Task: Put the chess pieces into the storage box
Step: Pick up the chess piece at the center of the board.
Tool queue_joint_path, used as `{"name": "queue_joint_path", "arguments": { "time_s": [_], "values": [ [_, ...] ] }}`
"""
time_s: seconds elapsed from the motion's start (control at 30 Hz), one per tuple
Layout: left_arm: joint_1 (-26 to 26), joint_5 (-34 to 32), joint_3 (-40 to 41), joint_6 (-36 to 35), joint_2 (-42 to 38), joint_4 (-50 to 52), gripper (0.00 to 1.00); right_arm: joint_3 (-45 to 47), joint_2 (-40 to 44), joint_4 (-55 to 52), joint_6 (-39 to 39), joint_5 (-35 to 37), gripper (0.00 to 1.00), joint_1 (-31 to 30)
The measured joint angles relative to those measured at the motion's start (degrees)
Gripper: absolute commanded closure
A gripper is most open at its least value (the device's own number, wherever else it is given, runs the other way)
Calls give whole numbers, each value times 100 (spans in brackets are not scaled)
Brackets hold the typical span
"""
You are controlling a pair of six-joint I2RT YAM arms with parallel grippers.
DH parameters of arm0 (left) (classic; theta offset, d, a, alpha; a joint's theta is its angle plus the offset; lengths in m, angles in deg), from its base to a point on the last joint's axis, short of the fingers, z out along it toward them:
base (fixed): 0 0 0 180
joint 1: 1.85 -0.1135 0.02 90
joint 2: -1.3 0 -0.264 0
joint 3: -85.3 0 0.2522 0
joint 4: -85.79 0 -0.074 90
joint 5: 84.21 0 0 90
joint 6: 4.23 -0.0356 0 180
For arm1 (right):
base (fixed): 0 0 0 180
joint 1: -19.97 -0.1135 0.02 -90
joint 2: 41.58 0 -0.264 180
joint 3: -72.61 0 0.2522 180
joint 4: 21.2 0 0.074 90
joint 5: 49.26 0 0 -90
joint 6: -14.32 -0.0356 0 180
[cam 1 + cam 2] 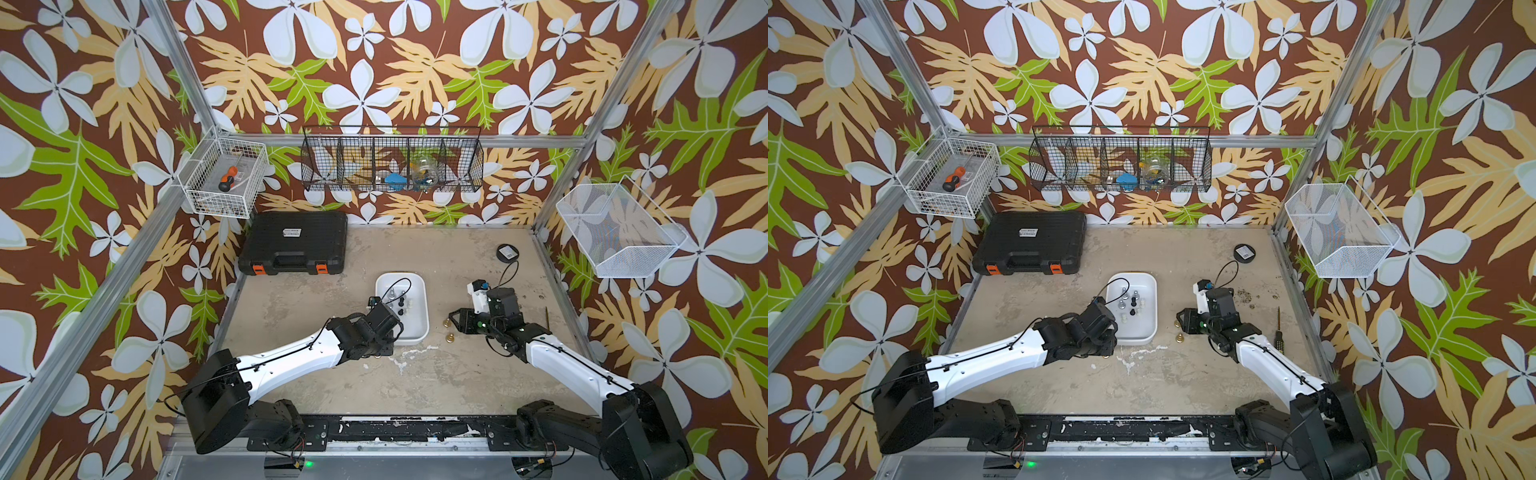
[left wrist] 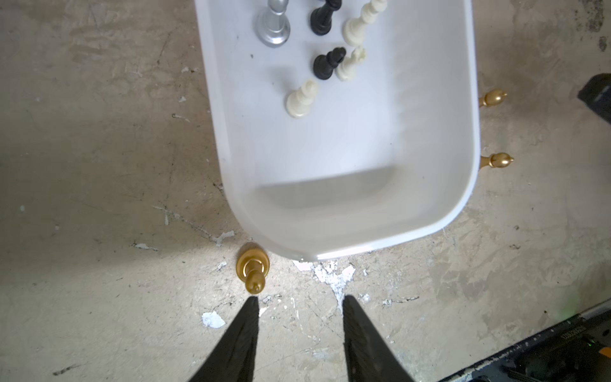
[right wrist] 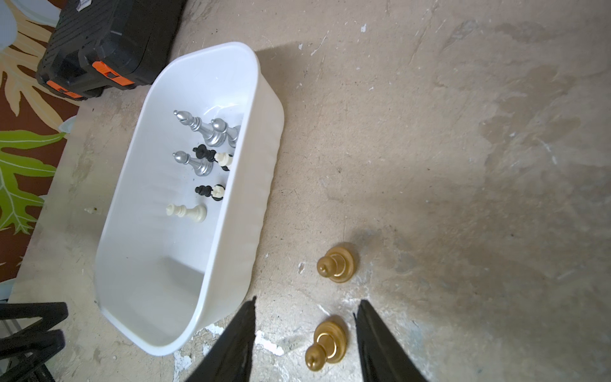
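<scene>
Open, empty: right claw (image 3: 305, 304), astride gold piece (image 3: 325, 344) beside box (image 3: 148, 264) mid-bench (image 3: 463, 165). Open, empty: left claw (image 2: 299, 299), another gold piece (image 2: 252, 269) just outside its finger, at box corner. Risk: off-centre closing topples piece, it rolls away.

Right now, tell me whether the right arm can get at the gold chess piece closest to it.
Probably yes. The gold piece stands upright on the bare table between the right arm's open fingers, untouched, with nothing over it. The storage box sits clear to one side.
</scene>
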Motion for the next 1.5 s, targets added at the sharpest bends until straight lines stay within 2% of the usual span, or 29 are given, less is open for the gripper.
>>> {"name": "queue_joint_path", "arguments": {
  "time_s": [0.63, 1.07, 1.5],
  "values": [
    [0, -428, 409, -7, 133, -243, 57, 105, 247, 133, 107, -15, 49, 0],
    [2, -435, 632, -52, 168, -505, 59, 142, 350, 166, 109, -24, 49, 0],
    [48, -431, 632, -153, 487, -632, 65, 153, 420, 170, 125, -20, 49, 0]
  ]
}}
